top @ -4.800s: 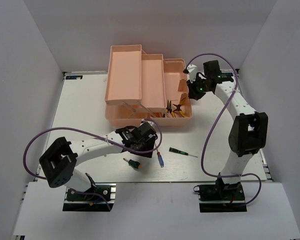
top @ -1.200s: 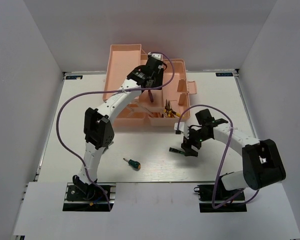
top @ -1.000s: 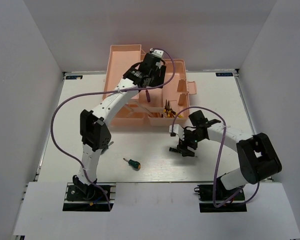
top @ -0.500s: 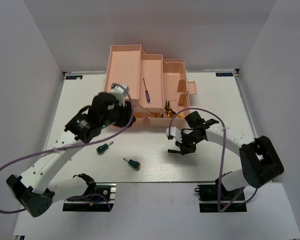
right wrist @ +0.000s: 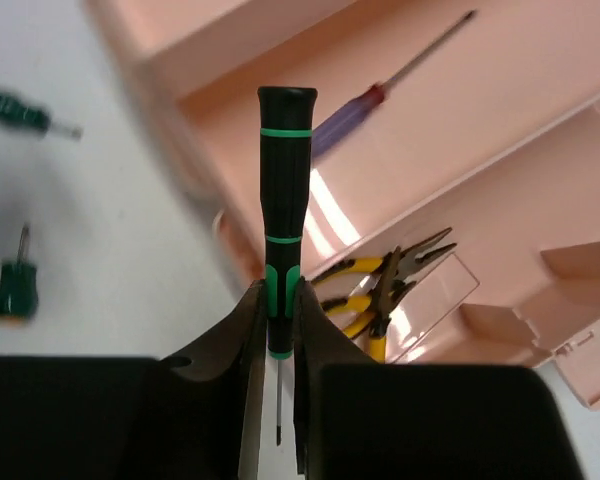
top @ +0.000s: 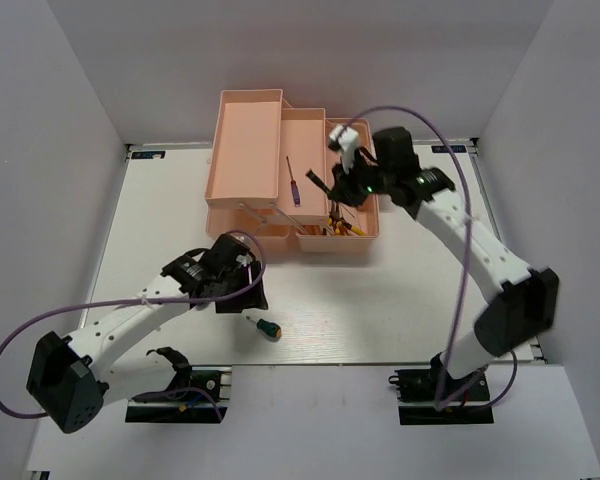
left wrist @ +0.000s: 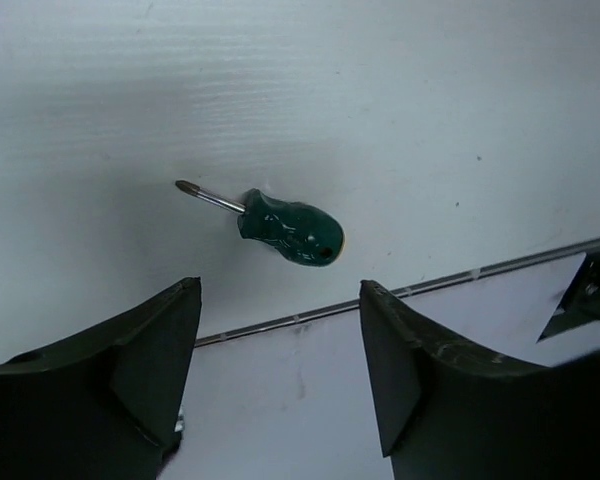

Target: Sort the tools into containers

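Note:
The salmon-pink toolbox stands open at the back. A purple-handled screwdriver lies in its middle tray, also in the right wrist view. Yellow-handled pliers lie in the base. My right gripper is shut on the slim black-green screwdriver above the box. My left gripper is open and empty. A stubby green-handled screwdriver lies just beyond its fingertips on the table. The right wrist view shows two stubby green screwdrivers.
The white table ends in a metal rail along its near edge. White walls close in the left, right and back. The toolbox's leftmost tray holds nothing that I can see.
My right gripper has lifted the slim black-green screwdriver from the table to above the toolbox. My left arm has swung from beside the box over to the stubby screwdriver at the front.

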You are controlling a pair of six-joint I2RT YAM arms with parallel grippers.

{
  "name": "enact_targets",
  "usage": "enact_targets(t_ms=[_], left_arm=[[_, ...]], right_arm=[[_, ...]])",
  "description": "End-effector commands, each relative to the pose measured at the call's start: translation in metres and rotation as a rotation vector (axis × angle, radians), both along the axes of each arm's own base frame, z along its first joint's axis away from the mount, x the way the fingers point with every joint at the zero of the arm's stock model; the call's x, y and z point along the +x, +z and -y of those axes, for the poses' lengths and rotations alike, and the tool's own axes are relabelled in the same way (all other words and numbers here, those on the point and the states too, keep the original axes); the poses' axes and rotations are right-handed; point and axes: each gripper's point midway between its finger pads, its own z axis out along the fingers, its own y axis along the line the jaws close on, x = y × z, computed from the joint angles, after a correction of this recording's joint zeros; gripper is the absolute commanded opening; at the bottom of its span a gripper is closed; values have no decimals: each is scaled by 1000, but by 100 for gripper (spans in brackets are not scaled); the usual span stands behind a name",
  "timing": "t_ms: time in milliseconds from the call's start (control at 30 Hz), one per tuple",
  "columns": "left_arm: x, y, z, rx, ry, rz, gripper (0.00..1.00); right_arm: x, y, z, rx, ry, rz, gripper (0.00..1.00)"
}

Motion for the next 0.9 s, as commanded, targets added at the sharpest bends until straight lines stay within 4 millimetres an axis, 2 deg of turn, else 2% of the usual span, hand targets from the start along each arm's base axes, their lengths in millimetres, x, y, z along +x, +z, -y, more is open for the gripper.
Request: enact_targets(t_ms=[0, 33, 67, 100, 133, 167, 233, 267, 300, 333, 367, 400, 433, 467, 533, 567, 600, 633, 667, 700, 767, 800, 833, 867], left_arm=[[1, -6, 3, -2, 175, -94, 76], [1, -10, 4, 3, 206, -121, 76], [0, -15, 4, 3, 230, -137, 76], [-4, -22, 5, -1, 279, -183, 76], [-4, -23, 9, -24, 297, -193, 76], [-4, -26, 12, -42, 310, -204, 76], [-2, -31, 18, -92, 363, -213, 76], [-1, -31, 21, -110, 365, -216, 76], [-1, -31, 21, -114, 376, -220, 76], [1, -30, 21, -94, 391, -214, 76], [1, -30, 21, -85, 392, -221, 76], [2, -31, 19, -69, 399, -219, 76], [3, -34, 17, -55, 415, -223, 76], [2, -34, 19, -54, 406, -223, 76], [-1, -41, 17, -43, 433, -246, 76], [2, -42, 20, -52, 449, -249, 76], [-1, -47, 21, -42, 440, -255, 76], [-2, -51, 21, -32, 453, -269, 76], [-2, -52, 24, -25, 455, -278, 76], [-3, -58, 26, 0, 449, -295, 76], [-1, -64, 30, 19, 451, -299, 76], [1, -69, 34, 30, 453, -299, 76], [0, -73, 33, 45, 455, -309, 76], [5, -71, 41, 34, 443, -301, 76]], right_arm=[[61, 36, -21, 168, -259, -87, 0], [74, 5, -35, 178, -313, -216, 0], [83, 24, -41, 215, -321, -208, 0], [96, 30, -52, 263, -351, -237, 0], [106, 18, -56, 250, -360, -249, 0], [114, 41, -63, 302, -367, -225, 0], [132, 11, -70, 273, -408, -271, 0], [138, 21, -72, 292, -415, -266, 0], [142, 10, -72, 278, -426, -286, 7], [143, 6, -74, 277, -420, -296, 23], [142, -2, -70, 260, -412, -298, 48], [139, 2, -69, 266, -406, -301, 55], [132, 15, -72, 295, -361, -294, 60], [126, -3, -67, 269, -361, -326, 63], [111, 37, -58, 324, -329, -265, 65], [109, 19, -49, 305, -341, -288, 66], [102, 31, -44, 322, -333, -266, 66], [104, 36, -36, 341, -342, -252, 66], [94, 24, -28, 327, -354, -280, 67], [88, 35, -22, 343, -349, -262, 67], [83, 11, -6, 331, -373, -302, 67], [72, 17, 1, 341, -368, -291, 69], [75, 19, 11, 353, -388, -275, 69], [68, 16, 15, 354, -388, -281, 69]])
